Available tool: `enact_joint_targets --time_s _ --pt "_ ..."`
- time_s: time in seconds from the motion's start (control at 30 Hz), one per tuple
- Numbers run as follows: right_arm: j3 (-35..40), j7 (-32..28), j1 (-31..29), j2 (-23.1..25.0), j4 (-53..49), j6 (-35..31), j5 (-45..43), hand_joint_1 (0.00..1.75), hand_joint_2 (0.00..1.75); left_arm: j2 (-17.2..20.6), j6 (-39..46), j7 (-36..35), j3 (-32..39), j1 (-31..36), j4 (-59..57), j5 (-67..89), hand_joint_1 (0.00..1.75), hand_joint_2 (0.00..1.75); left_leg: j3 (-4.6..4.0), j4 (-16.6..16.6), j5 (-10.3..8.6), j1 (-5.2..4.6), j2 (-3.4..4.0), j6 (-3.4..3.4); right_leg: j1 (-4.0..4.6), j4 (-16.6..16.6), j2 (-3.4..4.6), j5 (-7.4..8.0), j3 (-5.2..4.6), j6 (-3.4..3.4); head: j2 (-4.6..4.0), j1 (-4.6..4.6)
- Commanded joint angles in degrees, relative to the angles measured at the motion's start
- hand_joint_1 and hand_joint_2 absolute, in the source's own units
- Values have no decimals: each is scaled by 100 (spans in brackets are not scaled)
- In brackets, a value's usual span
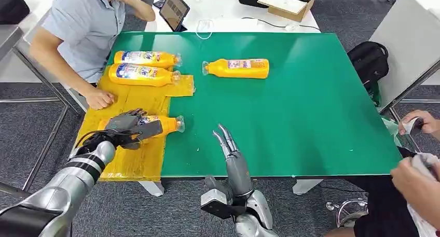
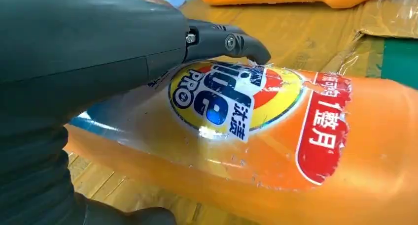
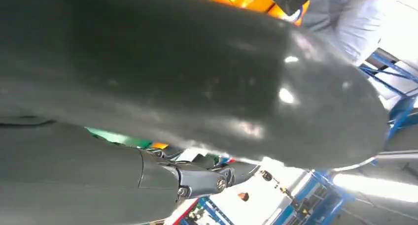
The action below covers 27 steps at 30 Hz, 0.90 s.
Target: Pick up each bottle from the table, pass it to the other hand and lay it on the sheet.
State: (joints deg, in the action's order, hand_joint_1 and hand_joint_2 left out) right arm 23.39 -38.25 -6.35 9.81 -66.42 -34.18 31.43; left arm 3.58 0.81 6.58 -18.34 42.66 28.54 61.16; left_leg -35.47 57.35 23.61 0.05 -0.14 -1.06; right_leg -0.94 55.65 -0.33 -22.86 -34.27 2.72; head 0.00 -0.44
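Observation:
Three orange bottles lie on the yellow sheet (image 1: 136, 99) at the left of the green table (image 1: 311, 112). Two are at its far end (image 1: 146, 57) (image 1: 140, 74). The nearest bottle (image 1: 166, 125) (image 2: 296, 136) lies on its side, cap to the right, and my left hand (image 1: 127, 126) (image 2: 98, 52) is open over its base end, fingers over the label and thumb below. Another orange bottle (image 1: 237, 68) lies alone on the table farther back. My right hand (image 1: 231, 150) (image 3: 172, 77) is open near the table's front edge, fingers stretched forward, holding nothing.
A person sits at the left with a hand (image 1: 101, 98) resting on the sheet's edge. Another person's hands (image 1: 417, 167) are at the right. A tablet (image 1: 174, 10) and a box (image 1: 288, 6) stand on the white table behind. A black backpack (image 1: 369, 60) is on the floor.

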Motion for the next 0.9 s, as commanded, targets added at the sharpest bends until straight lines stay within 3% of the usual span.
enact_joint_targets --time_s 0.03,0.13,0.2,0.27,0.33,0.57,0.67,0.8,0.9 --pt "-39 -175 -370 -35 936 -144 -282 0 0 31 -1217 1236 716 19 -222 -1622 0 175 32 -1 13 6 12 7 7 -5 13 -8 31 -12 0 -2" --pt "367 -175 -523 -212 1106 -375 -709 0 0 155 -1695 1743 820 -243 621 -2836 0 175 30 -6 10 4 11 6 4 -8 14 -4 31 -10 0 -4" --pt "443 -175 -533 -246 1083 -329 -851 0 0 -94 -1227 2031 1113 -703 1856 -3641 0 175 31 -3 10 6 3 5 6 -7 7 -8 38 -12 0 0" --pt "362 -175 -496 -230 1076 -317 -724 0 0 -356 -1017 1764 1160 -1114 3119 -4444 0 175 23 0 10 5 1 2 5 -4 3 -8 31 -9 0 0" --pt "312 -175 -483 -226 1074 -292 -660 0 0 -417 -905 1686 1141 -1211 3469 -4745 0 175 4 2 2 3 -5 0 3 -3 -8 -4 10 -5 0 0" --pt "-55 168 -703 -572 929 -504 508 0 0 -698 -406 2148 1292 -1889 5887 -6676 0 175 15 17 22 6 1 4 8 6 3 -17 22 -10 0 -2" --pt "-265 518 -1022 -780 1103 -490 1043 0 0 -665 -463 2216 1288 -1998 6137 -6893 0 175 5 8 10 0 3 1 2 1 4 -7 10 -6 0 -2" --pt "-556 1552 -1946 -1186 2115 -251 2285 0 0 -675 -577 2247 1360 -2248 5934 -6881 0 175 16 3 8 -4 14 0 -2 -1 15 -2 16 -6 0 -2" --pt "-698 2077 -2481 -1399 2721 -168 2914 0 0 -750 502 2339 1277 -2440 5812 -5665 0 175 15 -4 -2 -8 7 -5 -6 -8 8 5 19 1 0 -4"
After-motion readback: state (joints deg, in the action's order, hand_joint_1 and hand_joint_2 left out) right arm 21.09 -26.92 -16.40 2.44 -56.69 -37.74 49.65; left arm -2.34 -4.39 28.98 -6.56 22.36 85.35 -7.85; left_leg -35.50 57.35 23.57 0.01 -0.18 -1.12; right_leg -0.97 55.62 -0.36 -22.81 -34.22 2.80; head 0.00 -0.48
